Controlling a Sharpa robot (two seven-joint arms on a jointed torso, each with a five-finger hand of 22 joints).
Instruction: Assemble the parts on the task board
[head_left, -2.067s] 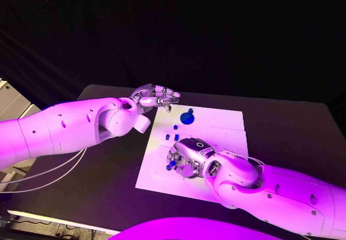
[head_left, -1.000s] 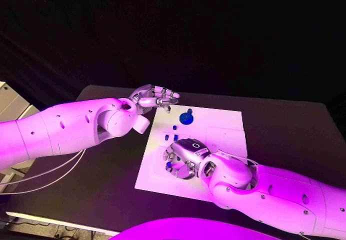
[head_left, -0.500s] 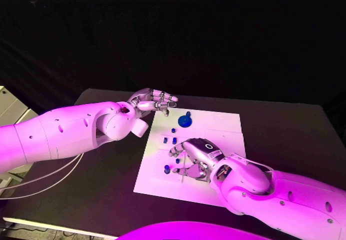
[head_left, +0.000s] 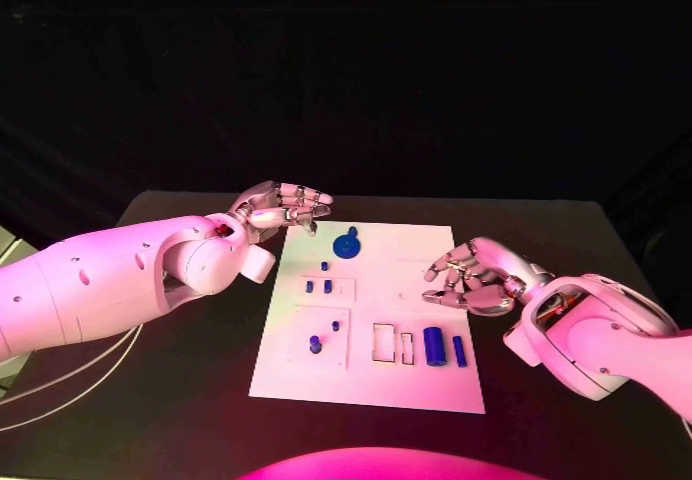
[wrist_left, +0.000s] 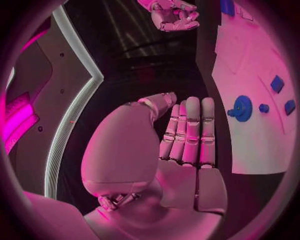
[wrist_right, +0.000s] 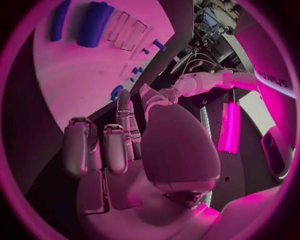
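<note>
Uncovered now that the right hand (head_left: 470, 276) has pulled off the task board (head_left: 433, 380) to its right edge, two blue cylinders (head_left: 446, 347) lie side by side near the board's front, long axes running front to back. That hand hovers with fingers curled on nothing, so a placement looks finished. At the board's far left corner over the bench (head_left: 577, 225), the left hand (head_left: 283, 208) hangs half-curled, empty.

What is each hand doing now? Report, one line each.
Left hand: fingers curled in, holding nothing, beside the white task board.
Right hand: fingers curled in, holding nothing.
</note>
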